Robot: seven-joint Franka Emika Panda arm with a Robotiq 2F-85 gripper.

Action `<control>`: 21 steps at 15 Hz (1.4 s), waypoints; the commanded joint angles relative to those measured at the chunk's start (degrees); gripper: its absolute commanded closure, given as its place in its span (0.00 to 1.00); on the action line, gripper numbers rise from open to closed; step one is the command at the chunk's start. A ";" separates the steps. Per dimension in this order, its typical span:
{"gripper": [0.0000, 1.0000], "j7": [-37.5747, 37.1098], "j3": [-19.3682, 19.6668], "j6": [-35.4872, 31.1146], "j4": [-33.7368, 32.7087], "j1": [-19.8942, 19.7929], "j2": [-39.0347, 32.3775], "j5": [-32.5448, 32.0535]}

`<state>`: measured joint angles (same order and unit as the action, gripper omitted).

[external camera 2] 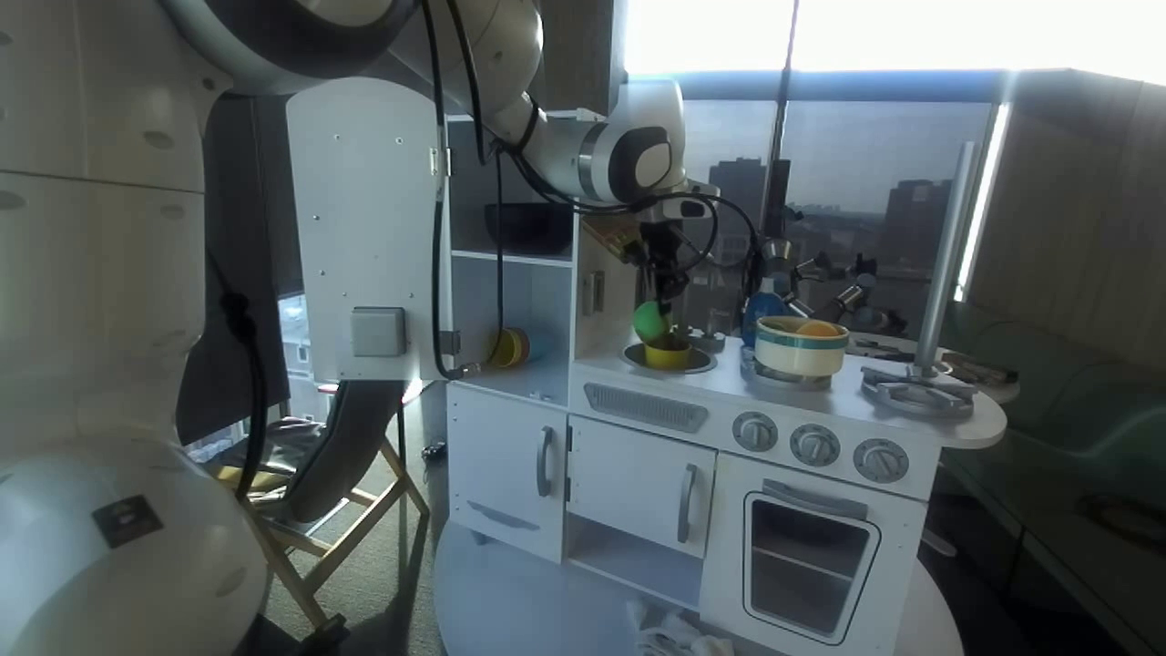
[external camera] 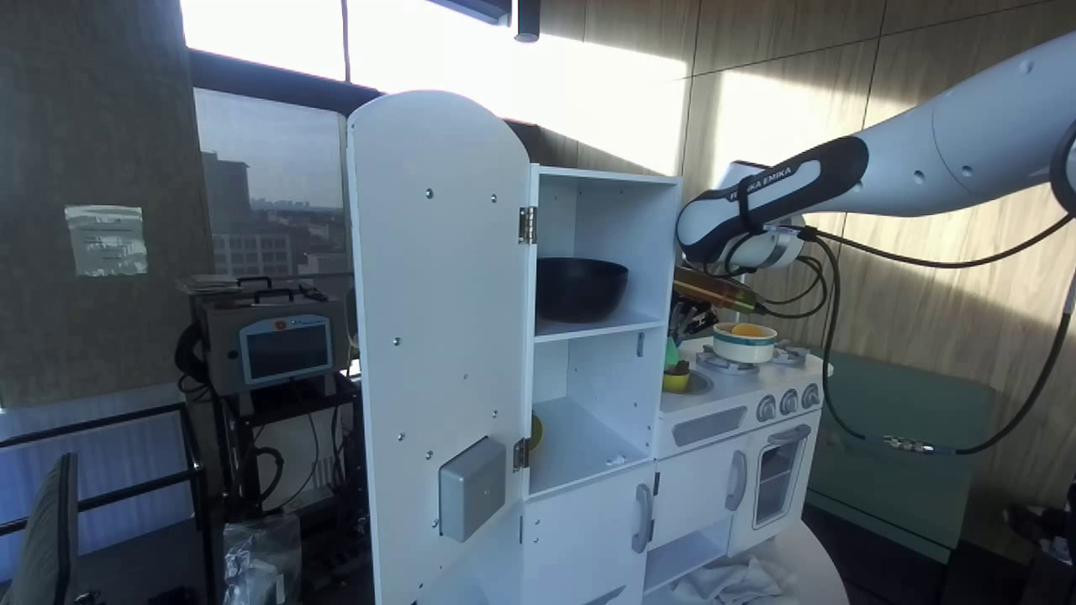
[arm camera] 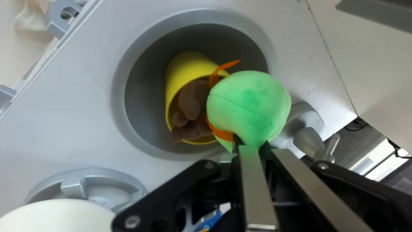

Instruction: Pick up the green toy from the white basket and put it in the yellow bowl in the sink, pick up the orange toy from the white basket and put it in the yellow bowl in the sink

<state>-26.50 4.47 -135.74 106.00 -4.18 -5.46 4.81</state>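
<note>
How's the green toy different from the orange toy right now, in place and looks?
The green toy is held in the gripper; the orange toy rests in the white basket. The green toy is at the sink, near the yellow bowl; the orange toy sits over a burner. The green toy seems to have orange strips; the orange toy's visible part shows only orange. Both look rounded.
</note>
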 commanded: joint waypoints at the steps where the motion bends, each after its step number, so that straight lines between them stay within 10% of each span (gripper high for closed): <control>1: 0.60 2.43 0.08 1.41 0.37 0.12 0.58 1.19; 9: 0.02 -0.47 2.31 -0.41 0.19 -1.10 2.11 -1.76; 21: 0.00 -11.08 9.03 -1.75 -12.61 -6.08 -5.08 -5.05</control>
<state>-33.58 12.84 -137.97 100.23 -10.07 -6.33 1.14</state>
